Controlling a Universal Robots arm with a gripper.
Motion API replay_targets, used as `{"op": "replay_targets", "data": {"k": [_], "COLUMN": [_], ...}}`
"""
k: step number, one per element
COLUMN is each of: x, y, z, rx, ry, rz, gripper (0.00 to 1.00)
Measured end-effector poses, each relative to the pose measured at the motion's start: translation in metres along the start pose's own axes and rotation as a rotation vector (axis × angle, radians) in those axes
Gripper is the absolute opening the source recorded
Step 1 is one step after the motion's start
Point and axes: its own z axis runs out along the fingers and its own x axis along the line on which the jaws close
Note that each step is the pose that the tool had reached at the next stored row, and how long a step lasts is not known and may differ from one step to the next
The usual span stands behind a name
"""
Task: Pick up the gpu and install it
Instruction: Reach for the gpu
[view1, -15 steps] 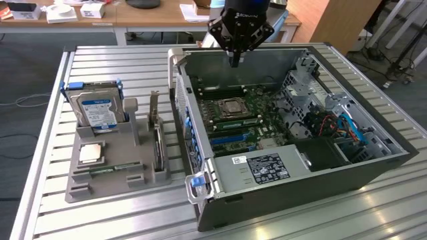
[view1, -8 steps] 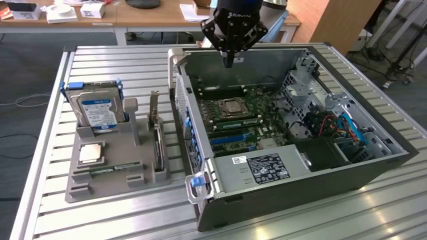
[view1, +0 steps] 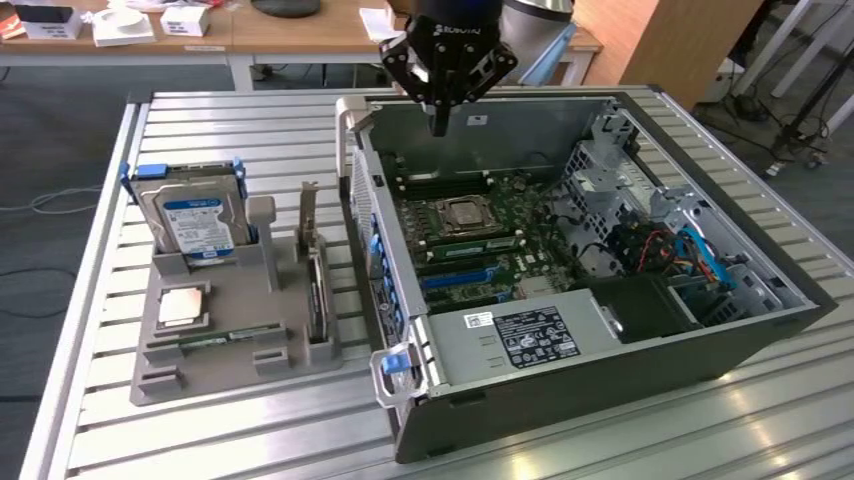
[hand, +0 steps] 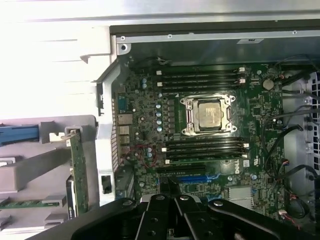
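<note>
Above the open computer case (view1: 601, 400), the black gripper (view1: 438, 122) hangs with fingers pressed together, holding nothing, while the gpu (view1: 316, 295) stands on edge in the grey holder (view1: 200, 385) beside the case, on the exterior view's left.

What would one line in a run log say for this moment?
pincer: shut, empty | position: over open computer case | gpu: upright in grey holder, untouched
</note>
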Motion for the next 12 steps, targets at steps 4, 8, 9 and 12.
{"op": "replay_targets", "data": {"k": [4,8,9,12], "x": [0.011,0.023,0.025,0.034], "y": [-0.0008,-0.0017,-0.0019,-0.0025], "z": [-0.0002,-0.0005,-0.0005,-0.0006], "rx": [0.0001,0.0000,0.0000,0.0000], "ry": [0.0000,0.0000,0.0000,0.0000], "rz": [0.000,0.000,0.000,0.000], "gripper": [0.11,0.11,0.11,0.11]}}
